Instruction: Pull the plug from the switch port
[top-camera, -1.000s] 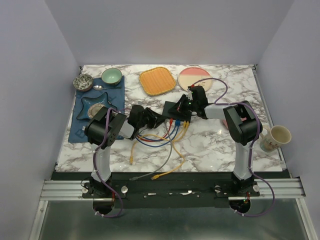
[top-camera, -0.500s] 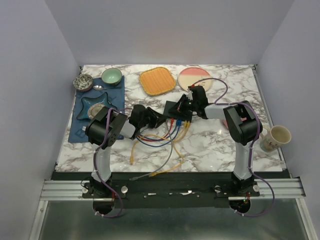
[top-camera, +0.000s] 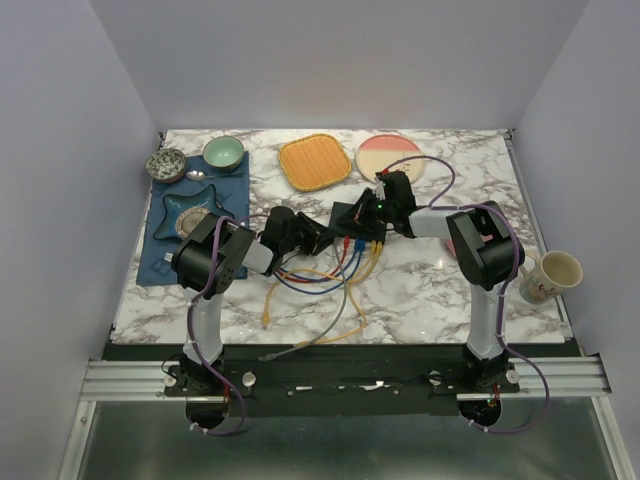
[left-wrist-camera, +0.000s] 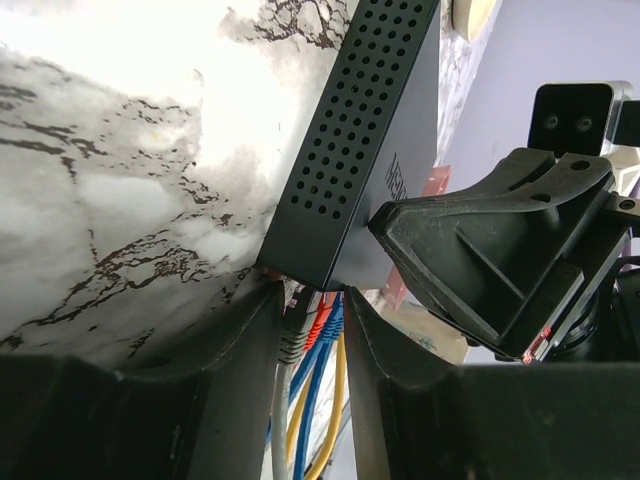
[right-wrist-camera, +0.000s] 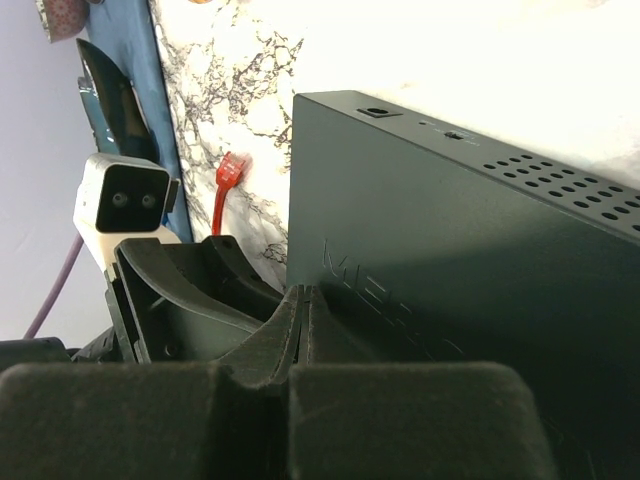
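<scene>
The switch (top-camera: 352, 216) is a flat dark box at mid-table; it also shows in the left wrist view (left-wrist-camera: 370, 130) and the right wrist view (right-wrist-camera: 450, 220). Grey, red, blue and yellow cables (top-camera: 340, 275) run from its near edge. My left gripper (top-camera: 318, 237) is at that edge. In its wrist view the left gripper (left-wrist-camera: 312, 330) stands narrowly open, with the grey plug (left-wrist-camera: 294, 335) between the jaws and the red and blue plugs (left-wrist-camera: 325, 320) beyond them. My right gripper (top-camera: 376, 210) is shut and empty, its tips (right-wrist-camera: 310, 300) pressed on the switch's top.
An orange square plate (top-camera: 314, 161) and a pink plate (top-camera: 390, 157) lie behind the switch. A blue mat (top-camera: 160, 255) with bowls is at the left. A cup (top-camera: 552, 275) stands at the right edge. A loose red plug (right-wrist-camera: 228, 170) lies on the marble.
My left gripper has barely moved at the switch's port edge, and its jaws have opened slightly. The right gripper has stayed on the switch.
</scene>
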